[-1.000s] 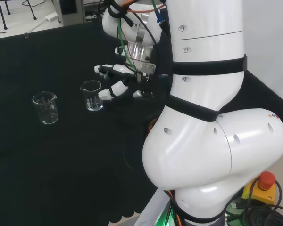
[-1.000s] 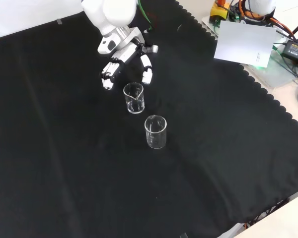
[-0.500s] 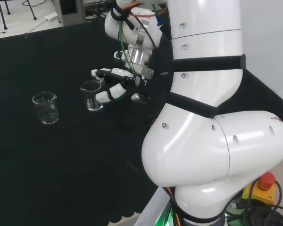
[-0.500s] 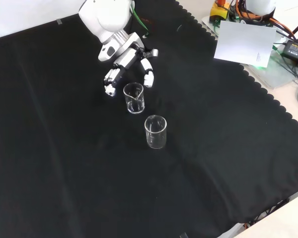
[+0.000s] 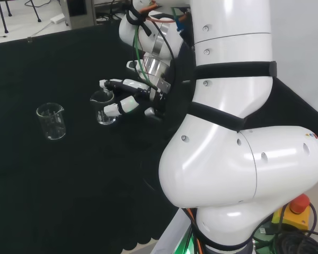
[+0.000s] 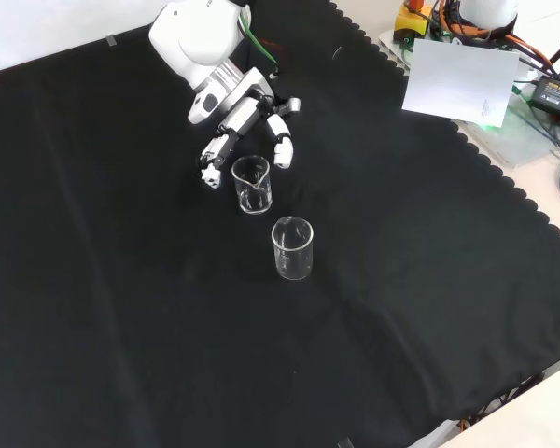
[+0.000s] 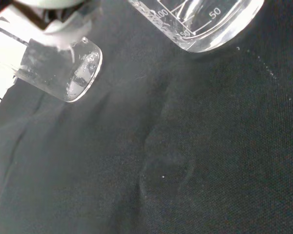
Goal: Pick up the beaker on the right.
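Two clear glass beakers stand upright on the black cloth. In the head view the right beaker (image 5: 103,107) is next to the hand (image 5: 128,98), and the left beaker (image 5: 51,121) stands apart. The hand is open, its straight fingers (image 5: 109,83) reaching along both sides of the right beaker without curling round it. In the front view that same beaker (image 6: 251,184) sits just below the hand (image 6: 244,119), with the other beaker (image 6: 292,247) nearer the camera. The wrist view has the close beaker's base (image 7: 205,24) and the farther beaker (image 7: 68,68).
A white sheet (image 6: 458,82) and cables lie beyond the cloth's scalloped edge (image 6: 504,177) at the front view's upper right. A red stop button (image 5: 298,203) sits by the arm's base. The arm's white links (image 5: 233,132) stand at the head view's right.
The hand has moved closer to the right beaker, so its fingers now reach along both sides of it. Neither beaker has moved.
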